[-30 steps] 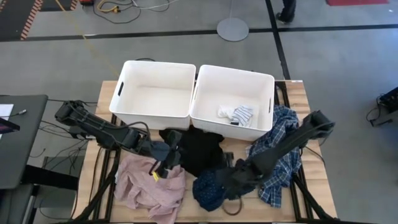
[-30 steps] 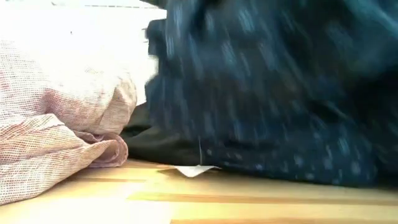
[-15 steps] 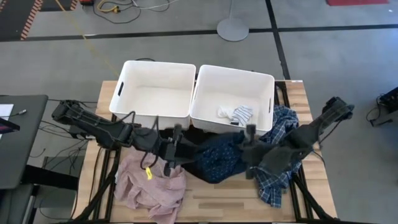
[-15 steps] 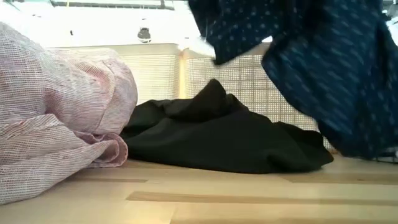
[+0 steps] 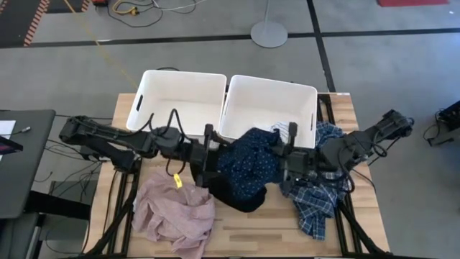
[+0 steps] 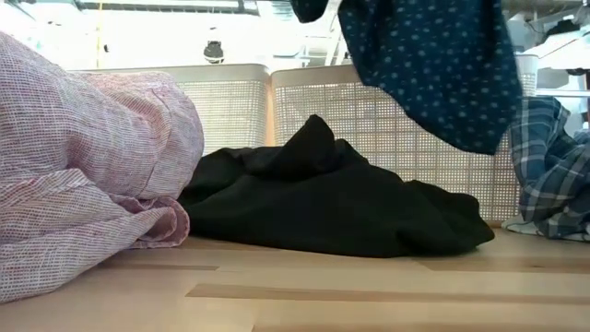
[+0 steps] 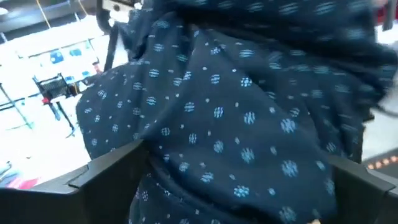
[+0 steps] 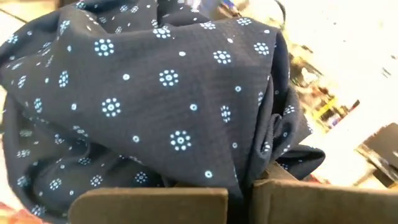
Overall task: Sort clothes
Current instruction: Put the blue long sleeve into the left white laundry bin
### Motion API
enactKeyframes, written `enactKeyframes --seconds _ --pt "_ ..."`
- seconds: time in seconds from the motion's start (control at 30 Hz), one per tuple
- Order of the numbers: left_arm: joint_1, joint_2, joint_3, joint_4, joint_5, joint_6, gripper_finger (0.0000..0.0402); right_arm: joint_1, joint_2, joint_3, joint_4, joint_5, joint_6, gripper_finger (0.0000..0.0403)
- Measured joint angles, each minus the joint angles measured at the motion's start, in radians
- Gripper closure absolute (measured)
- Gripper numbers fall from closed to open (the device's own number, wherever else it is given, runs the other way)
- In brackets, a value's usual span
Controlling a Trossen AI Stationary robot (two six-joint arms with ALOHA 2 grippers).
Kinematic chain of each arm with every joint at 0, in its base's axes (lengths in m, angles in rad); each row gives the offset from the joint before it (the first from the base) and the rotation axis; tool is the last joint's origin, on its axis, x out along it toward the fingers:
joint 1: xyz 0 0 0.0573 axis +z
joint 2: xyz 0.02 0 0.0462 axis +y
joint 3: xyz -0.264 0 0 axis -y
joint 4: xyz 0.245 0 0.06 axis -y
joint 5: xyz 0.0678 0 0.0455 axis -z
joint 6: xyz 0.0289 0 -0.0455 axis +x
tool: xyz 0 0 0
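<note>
Clothes spread across the bench (image 5: 237,234), bins behind. Far left: pink garment (image 5: 175,217) heaped at the front edge, untouched. Left claw (image 5: 208,155) next, fingers spread wide against the dotted garment's (image 5: 248,164) left side, apparently positioned to take a share of it. Centre: dotted garment hangs off the bench, above the black garment (image 6: 323,198), which lies in front of the bins. Right claw (image 5: 286,155) pinches the dotted cloth's right side, carrying its weight. Right bin (image 5: 267,90) just behind, likely its destination. Far right: plaid shirt (image 5: 316,205) draped at the bench edge.
</note>
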State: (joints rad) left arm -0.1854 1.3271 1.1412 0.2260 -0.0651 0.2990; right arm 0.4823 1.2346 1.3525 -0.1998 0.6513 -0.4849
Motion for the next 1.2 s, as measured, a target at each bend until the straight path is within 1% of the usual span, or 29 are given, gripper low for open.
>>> enactKeyframes --seconds 0.1,0.17,0.37,0.5,0.57,0.63,0.7,0.77,0.83,1.0,1.03,1.13,1.2 --pt "0.033 0.036 0.001 0.029 0.096 -0.032 0.0009 -0.04 0.021 0.0 0.057 -0.059 -0.033 0.0394" --pt "0.051 0.078 0.001 0.086 0.145 -0.052 0.0009 -0.056 0.036 0.0 0.072 -0.087 -0.046 0.0394" --pt "0.073 0.173 0.008 0.197 0.18 -0.064 0.0009 -0.096 0.084 0.014 0.09 -0.171 -0.066 0.0394" --pt "0.085 0.213 0.008 0.315 0.266 -0.087 0.0009 -0.104 0.119 0.037 0.092 -0.187 -0.077 0.0394" --pt "0.089 0.228 0.018 0.338 0.312 -0.086 0.0013 -0.104 0.132 0.047 0.093 -0.192 -0.077 0.0394" --pt "0.09 0.231 0.025 0.337 0.381 -0.08 0.0029 -0.103 0.142 0.053 0.093 -0.203 -0.076 0.0391" --pt "0.089 0.231 0.028 0.34 0.402 -0.061 0.0058 -0.103 0.143 0.054 0.096 -0.21 -0.075 0.0389" --pt "0.083 0.231 0.028 0.344 0.401 -0.036 0.0104 -0.103 0.143 0.054 0.093 -0.21 -0.065 0.0388" --pt "0.083 0.231 0.028 0.35 0.402 -0.022 0.0166 -0.103 0.143 0.054 0.092 -0.21 -0.051 0.0388" --pt "0.082 0.231 0.028 0.36 0.404 0.028 0.0352 -0.104 0.143 0.054 0.079 -0.209 -0.006 0.0384" --pt "0.082 0.231 0.028 0.36 0.404 0.038 0.0366 -0.103 0.143 0.054 0.074 -0.208 0.007 0.0382" --pt "0.082 0.221 0.028 0.354 0.402 0.058 0.0366 -0.103 0.139 0.054 0.065 -0.2 0.034 0.0368" --pt "0.082 0.206 0.028 0.353 0.393 0.061 0.0366 -0.103 0.132 0.054 0.06 -0.17 0.048 0.0355"
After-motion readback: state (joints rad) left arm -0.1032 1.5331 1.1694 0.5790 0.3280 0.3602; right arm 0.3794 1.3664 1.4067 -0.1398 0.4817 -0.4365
